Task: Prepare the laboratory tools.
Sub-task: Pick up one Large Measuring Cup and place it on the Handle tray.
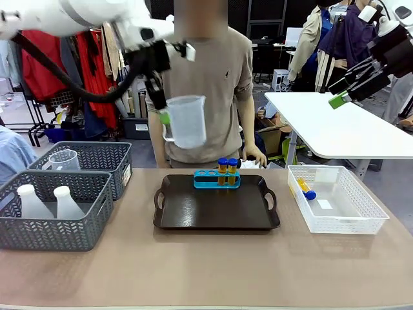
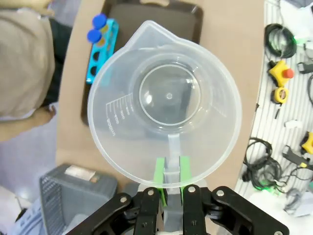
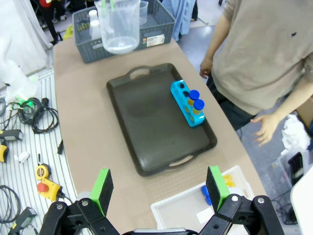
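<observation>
So far, with our left gripper [image 2: 170, 182] closed on the handle of the clear plastic graduated beaker [image 2: 168, 98], lifted near the dark brown tray [image 1: 216, 212], and our right gripper [image 3: 160, 187] wide open and empty, we judged only two blue-capped yellow test tubes [image 1: 227, 166] placed, whitish flasks [image 1: 66, 202] not yet moved.

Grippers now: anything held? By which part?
Left gripper is shut on the clear beaker, pinching its handle between the green pads. Right gripper is open and holds nothing.

Table [image 1: 206, 271]: tray [image 1: 216, 216], grey baskets [image 1: 51, 227], white basket [image 1: 337, 224]
</observation>
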You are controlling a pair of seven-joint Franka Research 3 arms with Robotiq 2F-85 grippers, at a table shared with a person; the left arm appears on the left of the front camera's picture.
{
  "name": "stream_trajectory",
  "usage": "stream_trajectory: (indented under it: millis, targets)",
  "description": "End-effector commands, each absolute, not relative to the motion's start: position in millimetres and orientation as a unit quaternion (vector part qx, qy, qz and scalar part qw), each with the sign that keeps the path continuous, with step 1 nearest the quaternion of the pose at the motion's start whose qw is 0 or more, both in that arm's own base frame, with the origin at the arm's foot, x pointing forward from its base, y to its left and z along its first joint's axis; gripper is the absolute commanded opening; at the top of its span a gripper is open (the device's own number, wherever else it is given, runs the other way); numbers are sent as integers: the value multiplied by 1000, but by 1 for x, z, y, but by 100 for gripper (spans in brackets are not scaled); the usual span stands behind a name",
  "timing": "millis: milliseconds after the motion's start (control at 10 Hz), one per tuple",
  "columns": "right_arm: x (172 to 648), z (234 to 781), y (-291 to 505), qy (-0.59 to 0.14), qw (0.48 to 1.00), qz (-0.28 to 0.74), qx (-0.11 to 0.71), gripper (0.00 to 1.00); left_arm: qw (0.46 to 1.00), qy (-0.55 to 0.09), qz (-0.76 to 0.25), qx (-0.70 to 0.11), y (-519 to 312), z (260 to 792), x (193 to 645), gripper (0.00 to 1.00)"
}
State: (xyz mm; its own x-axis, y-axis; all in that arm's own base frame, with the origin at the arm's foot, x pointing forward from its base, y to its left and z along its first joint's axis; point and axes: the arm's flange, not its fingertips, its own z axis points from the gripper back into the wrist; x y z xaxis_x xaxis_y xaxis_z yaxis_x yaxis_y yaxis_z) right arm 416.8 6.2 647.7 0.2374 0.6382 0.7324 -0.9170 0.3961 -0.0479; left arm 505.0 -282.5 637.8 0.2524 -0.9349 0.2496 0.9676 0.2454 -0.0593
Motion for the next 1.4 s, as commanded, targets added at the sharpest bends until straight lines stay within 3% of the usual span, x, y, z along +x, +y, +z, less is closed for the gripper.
stream_trajectory:
  millis: [0,100,500,700,800,1300]
  targets:
    - [418,649,7,-354,755,511,208,100,751,-83,-650,-81,-314,596,515,0]
    - [418,649,7,-354,755,511,208,100,738,-67,-668,-73,-331,575,521,0]
    - [418,649,7,-354,755,511,208,100,698,-112,-707,-16,-378,504,527,0]
    - [418,649,7,-354,755,511,208,100,709,-102,-695,-66,-383,502,532,0]
    - [418,649,7,-354,755,511,208,100,702,-101,-705,-26,-391,500,535,0]
    - [418,649,7,-354,755,511,208,100,700,-94,-708,-5,-403,479,541,0]
